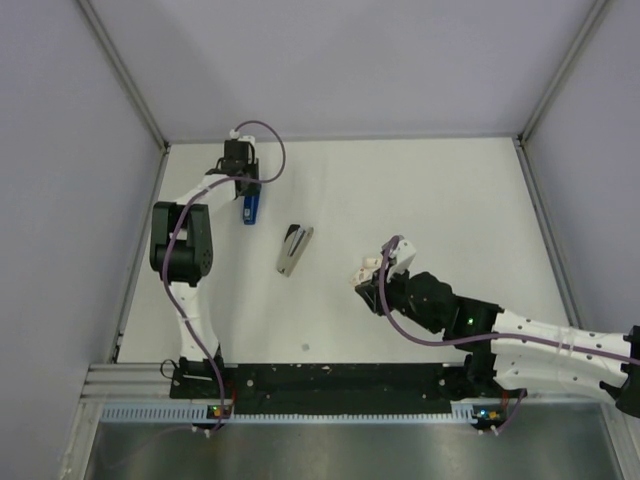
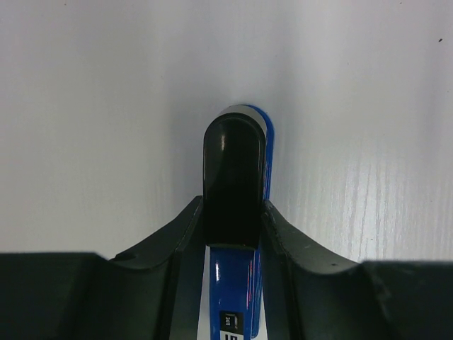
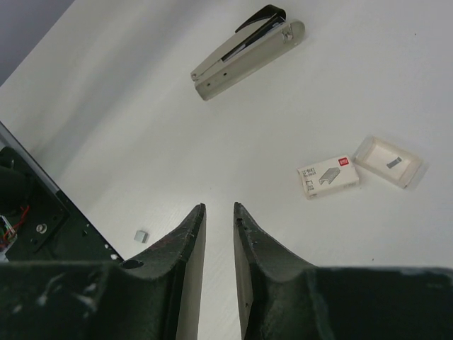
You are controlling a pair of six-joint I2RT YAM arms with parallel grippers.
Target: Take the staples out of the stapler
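The stapler (image 1: 251,207), blue with a black end, stands on the table at the back left. In the left wrist view its black end and blue body (image 2: 234,184) sit squeezed between my fingers. My left gripper (image 1: 245,180) (image 2: 233,211) is shut on it. A grey metal stapler with a black top (image 1: 293,249) (image 3: 245,52) lies apart in the middle of the table. My right gripper (image 1: 372,290) (image 3: 218,207) hovers right of that grey stapler, its jaws slightly apart with nothing between them.
A small white staple box (image 3: 328,176) (image 1: 364,270) and an open white tray (image 3: 388,161) lie just ahead of the right gripper. A small block of staples (image 3: 141,236) (image 1: 306,347) lies near the front rail (image 1: 330,380). Grey walls enclose the table.
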